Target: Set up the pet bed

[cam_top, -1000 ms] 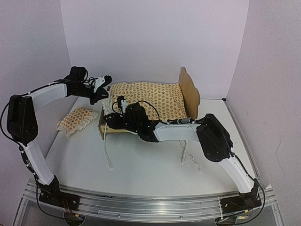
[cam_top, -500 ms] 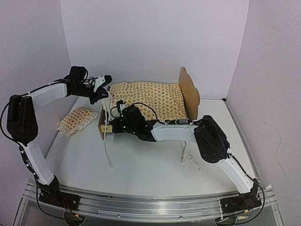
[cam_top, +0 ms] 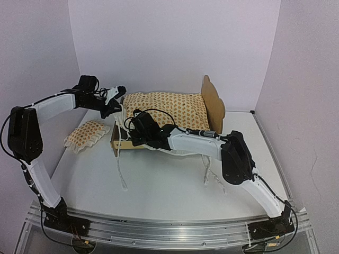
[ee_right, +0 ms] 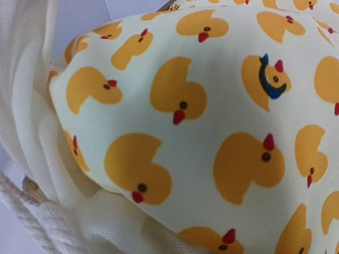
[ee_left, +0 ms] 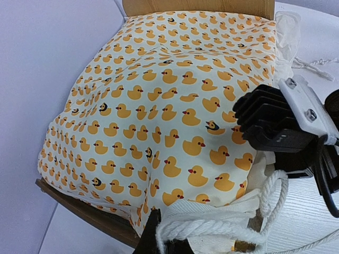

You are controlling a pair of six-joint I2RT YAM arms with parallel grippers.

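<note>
Lying crosswise, the pet bed points its headboard right.

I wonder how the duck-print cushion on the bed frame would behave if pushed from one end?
Bulging above the pet bed, the cushion looks puffy and soft, so it would probably buckle rather than slide whole. Its loose cords would likely trail limply.

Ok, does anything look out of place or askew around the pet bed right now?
Yes. The small pillow lies on the table left of the pet bed, not on it, and the cushion's cord ties trail off the front side onto the table.
</note>
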